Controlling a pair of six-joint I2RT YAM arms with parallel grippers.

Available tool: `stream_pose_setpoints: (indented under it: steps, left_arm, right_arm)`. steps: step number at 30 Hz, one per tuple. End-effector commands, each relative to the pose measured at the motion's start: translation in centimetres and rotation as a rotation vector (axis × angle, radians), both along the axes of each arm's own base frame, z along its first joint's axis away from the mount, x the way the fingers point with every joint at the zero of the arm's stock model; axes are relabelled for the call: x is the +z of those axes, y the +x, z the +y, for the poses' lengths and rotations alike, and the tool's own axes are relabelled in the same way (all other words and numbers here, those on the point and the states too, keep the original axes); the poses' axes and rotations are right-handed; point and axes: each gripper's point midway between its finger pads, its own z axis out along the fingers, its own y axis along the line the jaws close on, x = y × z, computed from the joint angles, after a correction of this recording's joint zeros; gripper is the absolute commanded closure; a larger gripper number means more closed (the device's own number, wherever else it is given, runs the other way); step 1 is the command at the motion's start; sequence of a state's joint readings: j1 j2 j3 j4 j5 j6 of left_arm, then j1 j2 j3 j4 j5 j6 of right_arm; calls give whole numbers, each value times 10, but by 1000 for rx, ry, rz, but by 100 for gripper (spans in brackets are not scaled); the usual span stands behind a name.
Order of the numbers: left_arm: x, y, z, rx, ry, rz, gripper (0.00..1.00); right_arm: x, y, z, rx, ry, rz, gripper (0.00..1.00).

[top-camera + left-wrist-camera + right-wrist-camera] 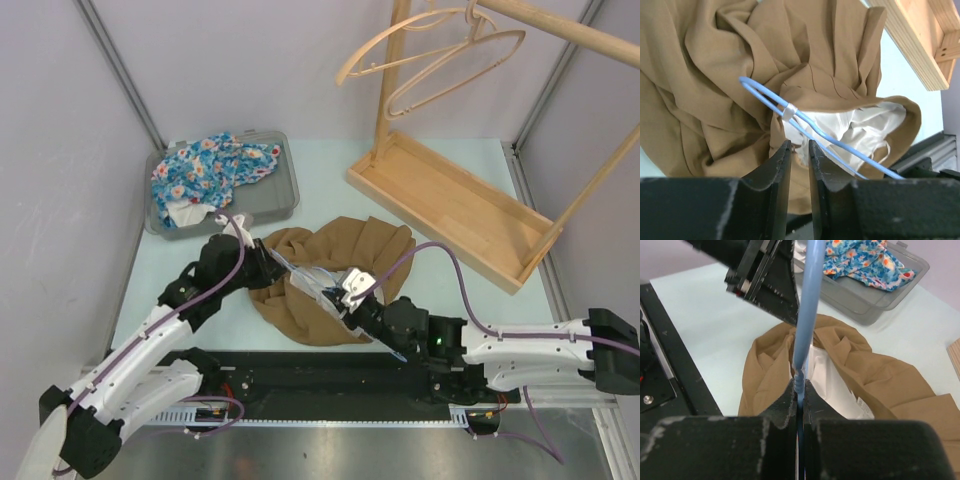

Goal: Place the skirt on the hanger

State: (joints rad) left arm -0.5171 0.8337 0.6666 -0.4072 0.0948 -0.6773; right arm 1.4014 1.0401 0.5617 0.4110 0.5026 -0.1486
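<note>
The brown skirt (375, 250) lies crumpled on the table, its white lining (860, 130) showing at the waist opening. A thin blue hanger (840, 145) runs across that opening. My right gripper (800, 383) is shut on the hanger's ribbed wire (807, 315), just above the skirt (890, 380). My left gripper (798, 144) hovers at the waist edge of the skirt (715, 75), its jaws a narrow gap apart with cloth and the hanger behind them. In the top view the left gripper (283, 265) and right gripper (365, 305) face each other over the skirt.
A grey bin (290, 200) at the back left holds a floral cloth (215, 170). A wooden rack with a tray base (450, 205) stands at the back right, with wooden hangers (440, 50) on its rail. The black rail of the arm bases runs along the near edge.
</note>
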Motion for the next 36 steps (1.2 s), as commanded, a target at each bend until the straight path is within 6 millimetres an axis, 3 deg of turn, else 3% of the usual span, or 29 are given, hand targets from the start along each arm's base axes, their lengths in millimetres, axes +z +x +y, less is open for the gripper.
stream_pose_setpoints:
  steps: [1,11,17,23,26,29,30,36]
  left_arm:
    - [24,21,7,75,12,-210,74]
    - [44,25,7,77,20,-408,65]
    - [24,22,4,70,34,-387,64]
    - [34,18,-8,30,-17,-465,65]
    - [34,16,-13,6,-17,-496,71]
    - [32,15,-16,-11,-6,-507,89]
    - [31,15,-17,-15,-2,-506,100]
    - [35,5,-24,-80,8,-530,100]
  right_arm:
    - [44,-5,6,55,136,100,100]
    - [58,-9,6,110,151,181,100]
    - [65,-8,5,117,177,205,100]
    - [68,-6,4,120,190,228,100]
    - [68,-6,4,120,193,238,100]
    - [67,-5,4,118,192,242,100]
    - [64,-3,4,113,186,244,100]
    - [56,8,7,83,179,262,100]
